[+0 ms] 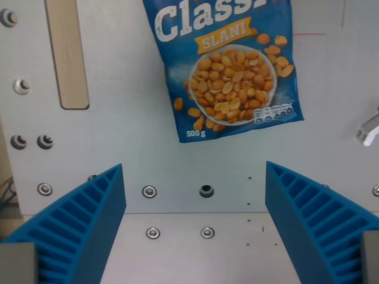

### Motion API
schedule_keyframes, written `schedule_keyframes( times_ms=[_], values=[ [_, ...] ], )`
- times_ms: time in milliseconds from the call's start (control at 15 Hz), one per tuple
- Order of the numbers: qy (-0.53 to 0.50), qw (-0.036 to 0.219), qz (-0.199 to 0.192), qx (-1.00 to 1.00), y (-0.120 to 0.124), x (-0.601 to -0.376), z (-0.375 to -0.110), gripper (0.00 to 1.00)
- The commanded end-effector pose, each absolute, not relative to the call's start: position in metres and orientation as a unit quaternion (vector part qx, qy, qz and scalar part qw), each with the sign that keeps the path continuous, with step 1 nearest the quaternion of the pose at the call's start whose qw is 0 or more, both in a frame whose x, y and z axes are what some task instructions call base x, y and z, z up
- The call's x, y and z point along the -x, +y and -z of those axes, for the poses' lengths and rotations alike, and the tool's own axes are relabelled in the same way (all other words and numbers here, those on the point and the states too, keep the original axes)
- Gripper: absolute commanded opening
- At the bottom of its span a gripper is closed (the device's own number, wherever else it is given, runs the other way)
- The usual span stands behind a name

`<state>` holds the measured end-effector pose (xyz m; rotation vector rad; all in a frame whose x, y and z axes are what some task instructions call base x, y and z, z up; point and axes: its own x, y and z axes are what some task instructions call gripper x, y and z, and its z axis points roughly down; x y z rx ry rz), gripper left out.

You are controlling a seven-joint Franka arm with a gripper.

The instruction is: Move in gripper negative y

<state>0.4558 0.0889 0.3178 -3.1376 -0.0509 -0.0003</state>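
Wrist view: gripper [195, 228] spread wide, blue ribbed fingers [83, 228] at both bottom corners w/ nothing between. Peanut bag [228, 68] flat on grey plate [136, 130], up top, well apart from fingers. Wooden slot [67, 53] upper left, screws [149, 191] along the seam.

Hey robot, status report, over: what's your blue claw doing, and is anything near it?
Tool open, holding nothing. Peanut bag flat on the grey table, ahead of the fingers, untouched. Nothing between the fingers but bolt heads.
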Motion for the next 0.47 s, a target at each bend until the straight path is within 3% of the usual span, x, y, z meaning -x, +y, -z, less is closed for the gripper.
schedule_keyframes(
  times_ms=[67,467],
  values=[
    [-0.007,-0.001,-0.001,1.000,0.105,-0.459,-0.320,1.00],
    [-0.007,-0.001,-0.001,1.000,0.135,-0.459,-0.320,1.00]
  ],
)
